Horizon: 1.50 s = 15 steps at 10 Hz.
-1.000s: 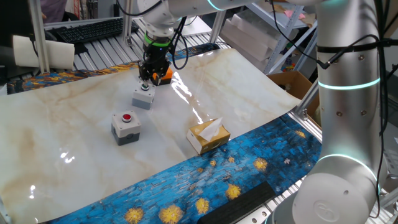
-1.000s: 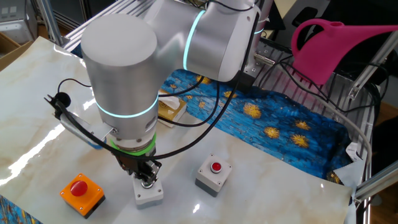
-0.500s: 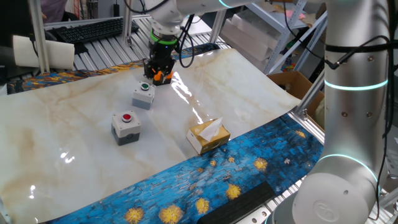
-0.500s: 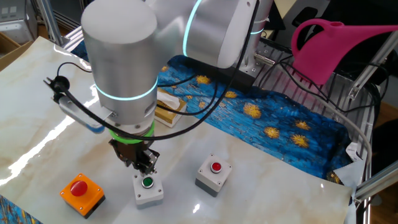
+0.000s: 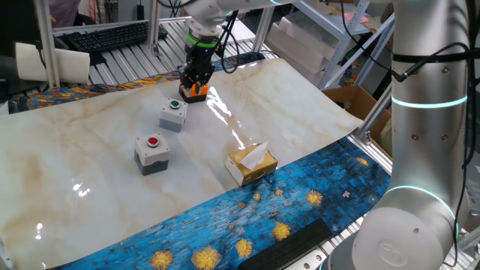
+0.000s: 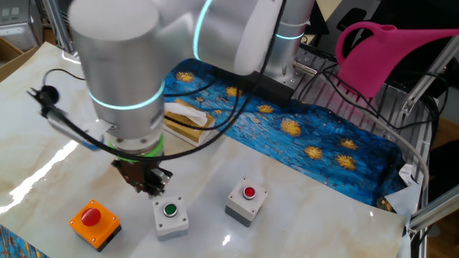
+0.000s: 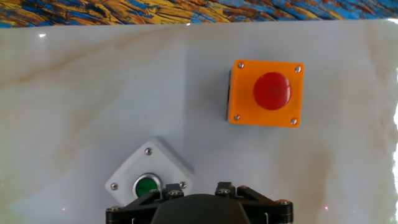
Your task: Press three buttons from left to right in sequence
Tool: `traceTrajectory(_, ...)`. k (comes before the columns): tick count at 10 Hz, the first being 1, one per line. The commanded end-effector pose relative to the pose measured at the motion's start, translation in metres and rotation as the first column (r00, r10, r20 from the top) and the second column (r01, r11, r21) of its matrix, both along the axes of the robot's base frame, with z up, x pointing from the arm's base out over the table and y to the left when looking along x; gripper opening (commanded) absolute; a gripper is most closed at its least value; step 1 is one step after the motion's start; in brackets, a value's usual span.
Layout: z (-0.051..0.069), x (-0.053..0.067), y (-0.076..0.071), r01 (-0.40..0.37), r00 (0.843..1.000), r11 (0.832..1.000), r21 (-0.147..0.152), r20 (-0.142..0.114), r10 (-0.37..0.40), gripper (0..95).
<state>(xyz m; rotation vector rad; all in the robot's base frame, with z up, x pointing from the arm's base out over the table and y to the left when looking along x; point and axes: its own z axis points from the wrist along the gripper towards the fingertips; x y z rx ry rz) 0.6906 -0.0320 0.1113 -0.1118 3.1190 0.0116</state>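
Observation:
Three button boxes sit in a row on the marble-patterned table. The grey box with a red button (image 5: 152,149) (image 6: 247,201) is at one end. The grey box with a green button (image 5: 172,114) (image 6: 171,216) (image 7: 148,184) is in the middle. The orange box with a red button (image 5: 197,91) (image 6: 95,221) (image 7: 265,93) is at the other end. My gripper (image 5: 193,79) (image 6: 148,186) hangs in the air between the green-button box and the orange box, touching neither. Its fingertips point down; no view shows whether there is a gap between them. The hand view shows the gripper housing (image 7: 199,210), the green-button box and the orange box.
A tan tissue box (image 5: 251,163) (image 6: 185,119) lies near the blue starry cloth (image 5: 247,217) at the table's edge. A pink watering can (image 6: 380,50) stands off the table. A keyboard (image 5: 105,34) and a white roll (image 5: 49,61) lie behind the table.
The gripper has lifted off the green button and moved sideways toward the orange box. The green button, covered a second ago, now shows.

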Motion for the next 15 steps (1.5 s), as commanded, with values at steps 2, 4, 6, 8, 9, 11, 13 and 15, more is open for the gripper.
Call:
traceTrajectory(2,-0.001,0.003,0.0,-0.008,1.0,1.0,-0.001,0.005,0.008,0.0)
traceTrajectory(4,-0.007,0.01,0.004,-0.004,1.0,1.0,-0.007,0.007,0.004,0.0)
traceTrajectory(6,-0.008,0.012,0.005,0.003,1.0,1.0,-0.007,0.008,-0.003,0.0)
traceTrajectory(8,-0.008,0.012,0.005,0.009,1.0,1.0,-0.005,0.005,-0.009,0.0)
traceTrajectory(9,-0.008,0.012,0.005,0.007,1.0,1.0,-0.005,0.001,-0.007,0.0)
traceTrajectory(11,-0.008,0.012,0.005,0.001,1.0,1.0,-0.005,-0.013,-0.001,0.0)
traceTrajectory(13,-0.008,0.012,0.005,-0.005,1.0,1.0,-0.003,-0.019,0.005,0.0)
traceTrajectory(15,-0.008,0.012,0.005,-0.008,1.0,1.0,0.0,-0.02,0.008,0.0)
